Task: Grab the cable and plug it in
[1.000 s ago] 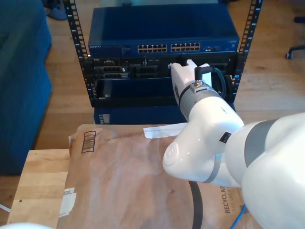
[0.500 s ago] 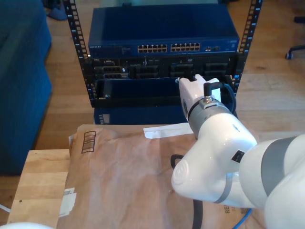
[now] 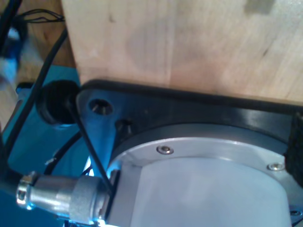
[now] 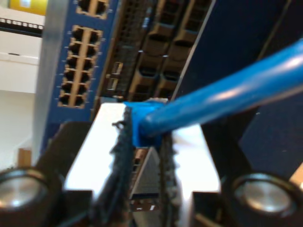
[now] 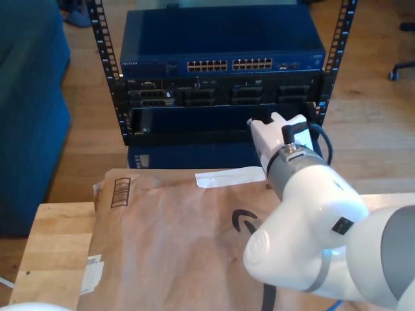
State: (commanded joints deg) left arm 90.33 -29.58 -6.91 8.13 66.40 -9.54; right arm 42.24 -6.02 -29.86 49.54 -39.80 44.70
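Cable (image 4: 222,97) runs out past the frame edge, blurred; its plug tip sits hidden between the second claw's (image 4: 144,156) pads.

The cable (image 4: 222,97), thin and bright blue, has its blue plug boot clamped between the two black pads of my second gripper (image 4: 144,156), and runs away from the jaws in a slanting line

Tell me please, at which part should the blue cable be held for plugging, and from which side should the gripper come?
Probably at the boot just behind the plug, where my second gripper pinches the cable now. The pads press it from two opposite sides, and the cord trails back, away from the switch. That should leave the tip free, facing the ports.
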